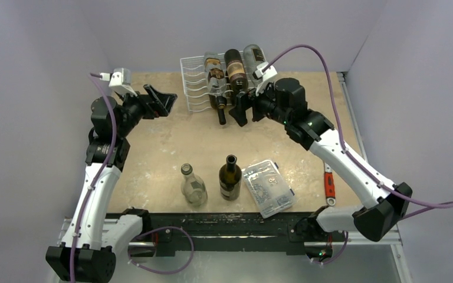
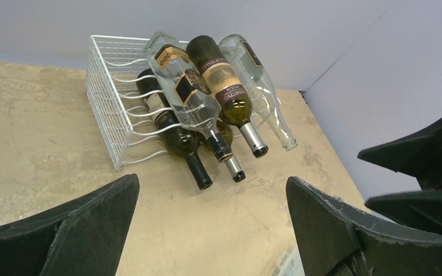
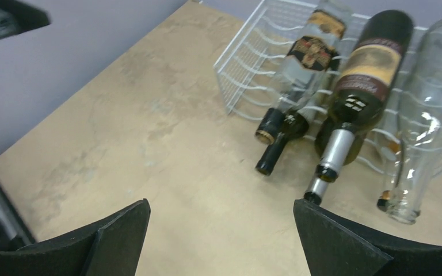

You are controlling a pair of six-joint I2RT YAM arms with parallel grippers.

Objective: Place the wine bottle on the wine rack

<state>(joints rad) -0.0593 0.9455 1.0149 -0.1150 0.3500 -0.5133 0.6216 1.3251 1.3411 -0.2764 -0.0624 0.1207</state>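
Overhead, the dark wine bottle and the clear bottle are standing upright, well apart from the wine rack. Left wrist: the left gripper is gaping empty. Right wrist: the right gripper is gaping empty.

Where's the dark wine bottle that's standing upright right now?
Top view: the dark bottle stands centre-front on the table, between the clear bottle on its left and the plastic box on its right.
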